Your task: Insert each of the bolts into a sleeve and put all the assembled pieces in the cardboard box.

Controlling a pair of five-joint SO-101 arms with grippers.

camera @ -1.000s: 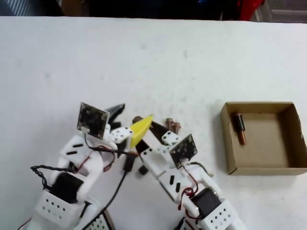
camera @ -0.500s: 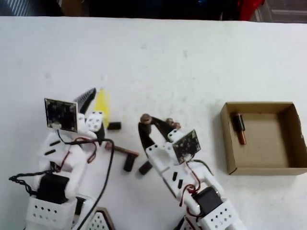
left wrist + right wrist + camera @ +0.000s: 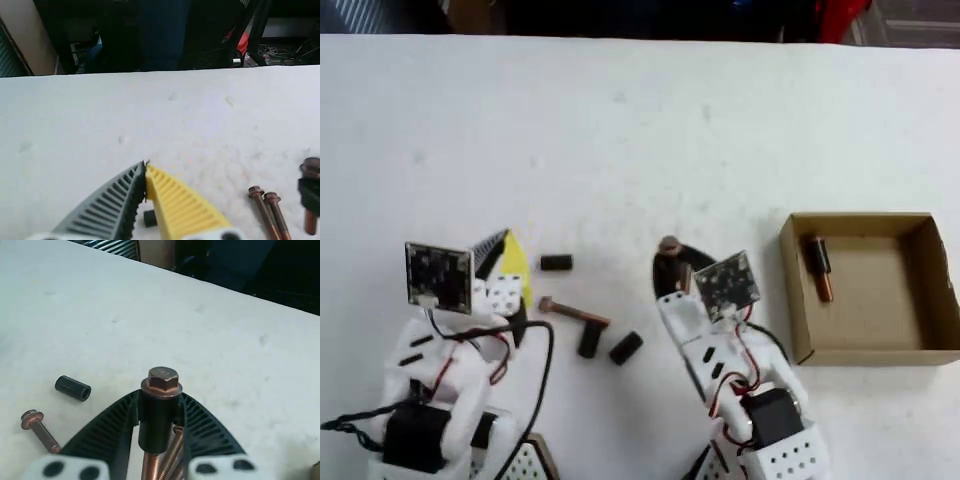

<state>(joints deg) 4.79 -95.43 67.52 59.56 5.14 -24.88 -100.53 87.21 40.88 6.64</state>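
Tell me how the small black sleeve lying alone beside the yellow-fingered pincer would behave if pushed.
The small black cylindrical sleeve lies on its side on the smooth white table, so it would probably roll if nudged sideways. It looks rigid and small, likely light and easily knocked away.

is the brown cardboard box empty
No, a copper-coloured bolt fitted in a black sleeve lies on the floor of the brown cardboard box.
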